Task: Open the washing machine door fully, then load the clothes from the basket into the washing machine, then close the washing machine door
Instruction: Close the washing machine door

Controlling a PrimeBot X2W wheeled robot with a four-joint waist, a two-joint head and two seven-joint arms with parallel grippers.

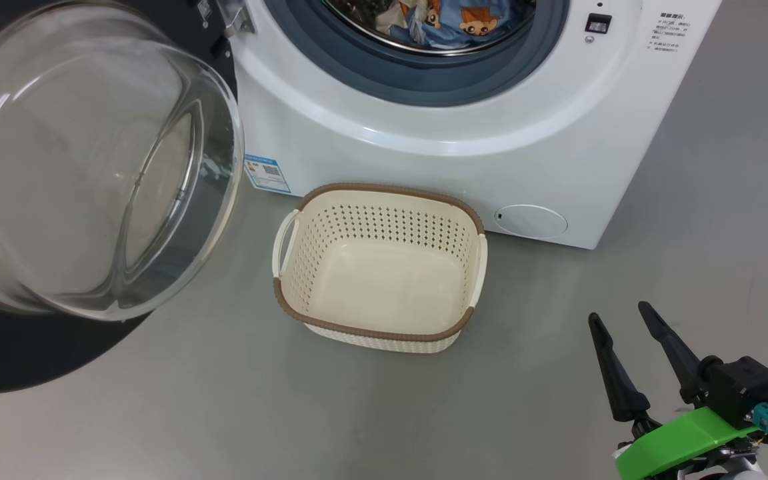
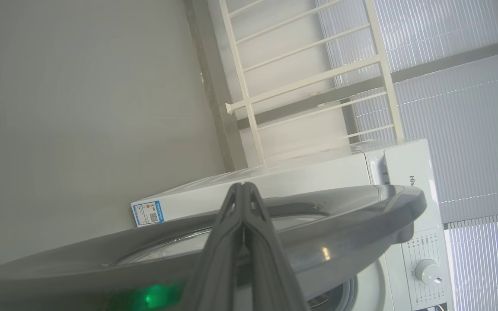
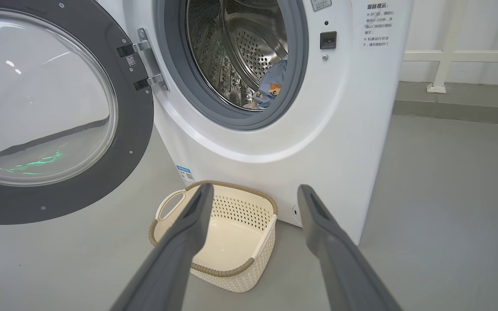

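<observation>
Right fingers (image 1: pixel 612 365): spread wide, empty, above the floor (image 1: pixel 237 413).
Left fingers (image 2: pixel 242 224): pressed together, empty, close over the door's edge; contact cannot be told.
Basket (image 1: pixel 379 191): empty, on the floor ahead-left of the right fingers.
Washing machine door (image 1: pixel 31 363): swung open, far left of the right fingers.
Washing machine (image 1: pixel 424 167): just behind the basket.
Clothes (image 1: pixel 467 20): inside the drum (image 3: pixel 249 43), beyond the right fingers.

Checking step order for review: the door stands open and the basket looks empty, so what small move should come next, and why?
Probably the shut left gripper should nudge the round glossy black door toward the white washing machine: the cream perforated basket is empty and the light-blue bear-print clothes lie in the steel drum, so only closing remains.
</observation>
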